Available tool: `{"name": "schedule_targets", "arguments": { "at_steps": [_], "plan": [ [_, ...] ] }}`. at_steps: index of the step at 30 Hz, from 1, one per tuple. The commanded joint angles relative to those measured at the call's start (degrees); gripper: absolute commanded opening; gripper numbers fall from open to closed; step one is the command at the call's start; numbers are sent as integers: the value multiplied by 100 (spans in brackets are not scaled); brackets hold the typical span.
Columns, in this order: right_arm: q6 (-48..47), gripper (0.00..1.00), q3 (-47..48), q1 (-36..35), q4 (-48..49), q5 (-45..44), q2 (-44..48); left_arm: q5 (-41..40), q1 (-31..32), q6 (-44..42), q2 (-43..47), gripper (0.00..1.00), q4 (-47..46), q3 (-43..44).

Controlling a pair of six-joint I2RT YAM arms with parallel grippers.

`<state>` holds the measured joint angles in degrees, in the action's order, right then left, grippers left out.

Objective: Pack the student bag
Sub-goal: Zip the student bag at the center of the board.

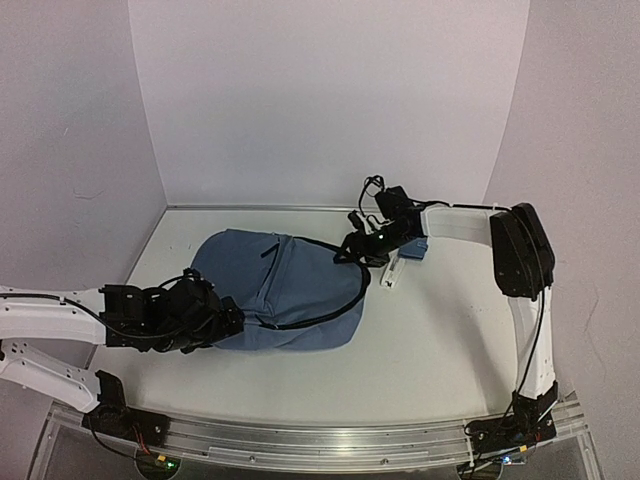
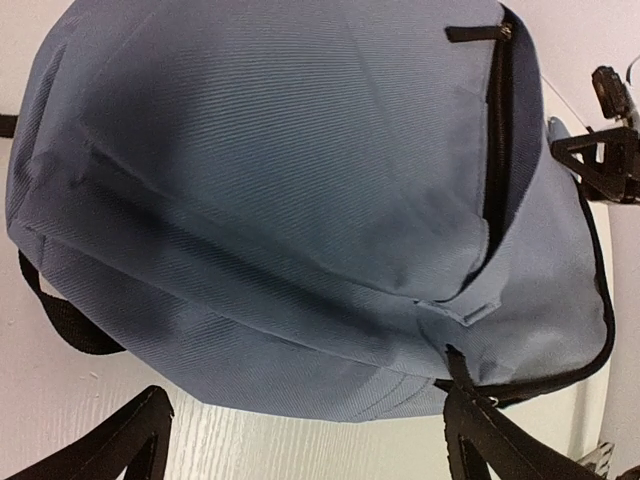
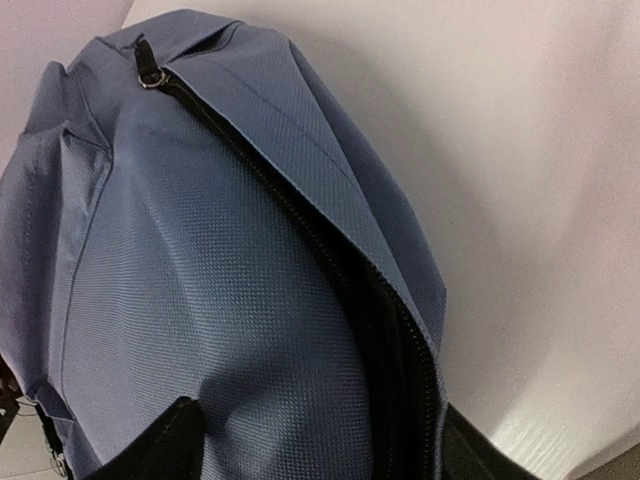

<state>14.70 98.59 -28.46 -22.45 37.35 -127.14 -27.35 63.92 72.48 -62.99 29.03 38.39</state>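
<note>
The student bag (image 1: 280,290) is a slate-blue backpack lying flat on the white table, left of centre. Its dark main zip (image 3: 330,260) gapes partly open along the right side. My left gripper (image 1: 228,322) is at the bag's near-left edge. In the left wrist view its jaws (image 2: 310,450) stand wide open, with the bag's edge (image 2: 300,380) just ahead and a black fingertip (image 2: 480,430) by a black zip pull. My right gripper (image 1: 356,248) is at the bag's far-right edge; it (image 3: 320,455) is open, astride the fabric and the zip.
A small blue and white object (image 1: 402,260) lies on the table just right of the right gripper. White walls close in the table at the back and sides. A metal rail (image 1: 320,440) runs along the near edge. A black strap (image 2: 55,310) sticks out beside the bag.
</note>
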Motion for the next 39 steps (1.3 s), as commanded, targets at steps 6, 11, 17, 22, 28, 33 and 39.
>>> {"name": "schedule_targets", "arguments": {
  "at_steps": [6,11,17,22,28,33,39],
  "plan": [
    [-148,11,-615,67,-90,210,564,-245,-474,342,83,66,-655,-248],
    [-102,0,-1323,64,-93,328,1135,639,-1557,-674,97,44,-1555,-369],
    [41,0,-2059,43,-72,569,1651,1561,-2422,-1552,-880,35,-2122,148],
    [-8,1,-2409,-72,-16,581,1976,2186,-2875,-2027,-1670,47,-2628,586],
    [53,0,-2419,-73,31,508,2062,2076,-2714,-1942,-1014,73,-2057,520],
    [-1,14,-2410,-72,99,317,2124,1938,-2506,-1383,82,76,-1534,-89],
    [-785,49,-1878,-47,-436,-76,2380,2158,-2375,-1641,254,69,-1320,-284]
  ]
}}
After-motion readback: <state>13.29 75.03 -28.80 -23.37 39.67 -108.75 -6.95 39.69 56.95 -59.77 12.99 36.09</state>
